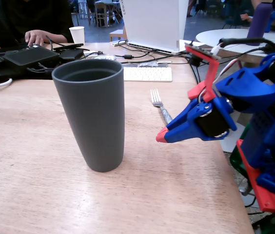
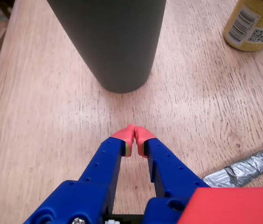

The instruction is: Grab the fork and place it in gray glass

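Lying behind the closed, empty gripper [image 1: 161, 137], the fork [image 1: 159, 106] rests untouched.

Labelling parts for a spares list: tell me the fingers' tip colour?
Red tips on blue fingers, clearest in the wrist view.

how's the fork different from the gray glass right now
The gray glass stands upright on the table; the fork lies flat on it. The glass is tall, wide and matte dark gray; the fork is slim, low and shiny silver, with what looks like foil around its handle. The glass sits left of the gripper in the fixed view; the fork lies behind it. Both rest on the wooden table, untouched by the closed gripper.
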